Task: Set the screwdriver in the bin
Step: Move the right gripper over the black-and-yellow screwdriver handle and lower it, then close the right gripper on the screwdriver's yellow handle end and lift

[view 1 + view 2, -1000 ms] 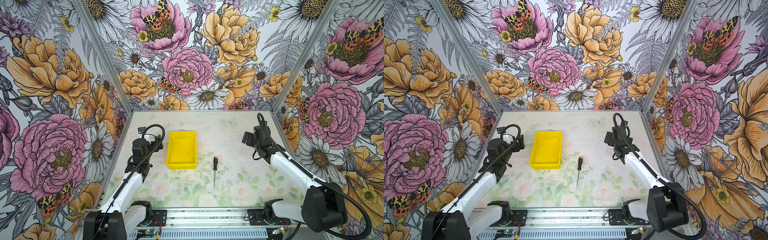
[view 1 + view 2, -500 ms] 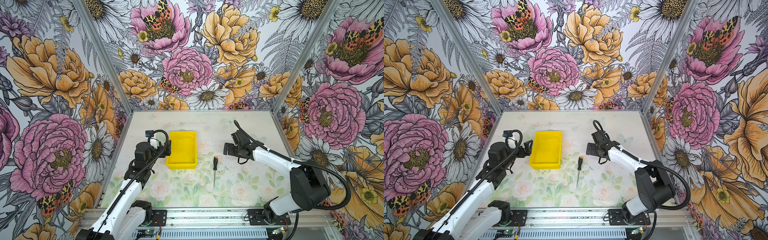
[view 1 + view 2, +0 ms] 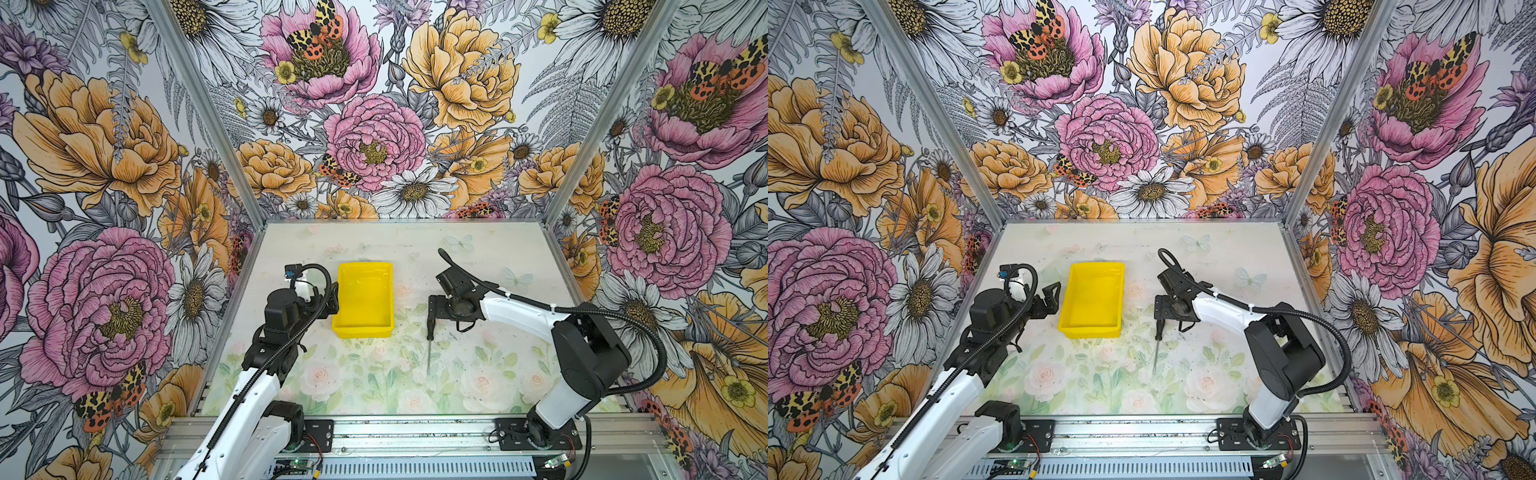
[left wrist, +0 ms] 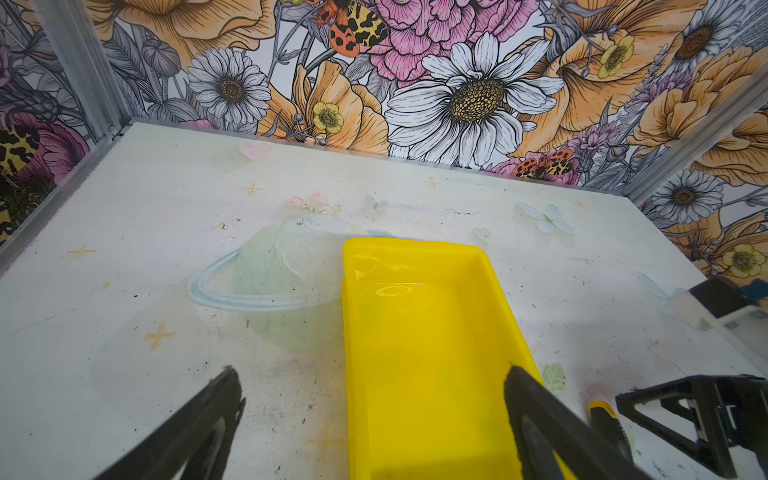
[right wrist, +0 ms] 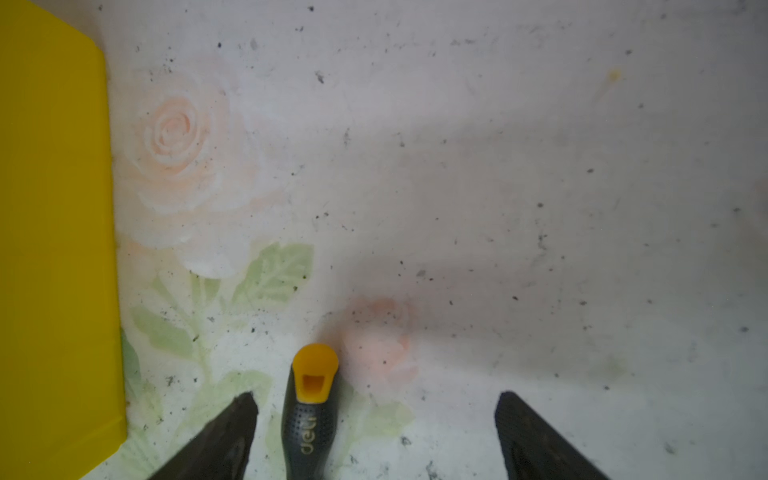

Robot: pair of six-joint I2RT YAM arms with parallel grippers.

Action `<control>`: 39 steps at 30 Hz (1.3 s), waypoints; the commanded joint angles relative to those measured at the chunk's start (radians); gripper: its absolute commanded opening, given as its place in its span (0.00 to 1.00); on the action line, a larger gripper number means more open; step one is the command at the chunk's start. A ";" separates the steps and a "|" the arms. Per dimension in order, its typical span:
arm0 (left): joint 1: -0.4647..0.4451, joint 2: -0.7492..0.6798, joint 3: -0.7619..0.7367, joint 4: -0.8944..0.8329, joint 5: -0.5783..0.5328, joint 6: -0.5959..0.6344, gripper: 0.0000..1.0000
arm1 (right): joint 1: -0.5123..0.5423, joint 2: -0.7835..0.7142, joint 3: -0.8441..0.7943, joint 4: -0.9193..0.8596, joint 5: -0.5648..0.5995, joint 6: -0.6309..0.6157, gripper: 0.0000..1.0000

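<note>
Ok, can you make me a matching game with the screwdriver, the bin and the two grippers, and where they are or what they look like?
Things:
1. screwdriver
2. bin
3. left gripper
4. right gripper

Clues:
A. yellow, nothing inside
B. open, one jaw each side of the black handle
C. open, close beside the bin
D. lying on the table, orange cap at one end

Pairs: 1-D, 2-A, 3-C, 4-B
</note>
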 commanded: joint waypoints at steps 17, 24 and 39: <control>-0.102 -0.075 -0.019 -0.028 -0.146 -0.001 0.99 | 0.059 0.127 0.034 -0.002 0.012 -0.012 0.57; -0.110 -0.082 -0.019 -0.032 -0.168 0.001 0.99 | 0.061 0.147 0.020 -0.003 0.008 -0.054 0.37; -0.134 -0.090 -0.017 -0.056 -0.198 0.005 0.99 | 0.062 0.025 0.101 -0.011 -0.023 -0.081 0.00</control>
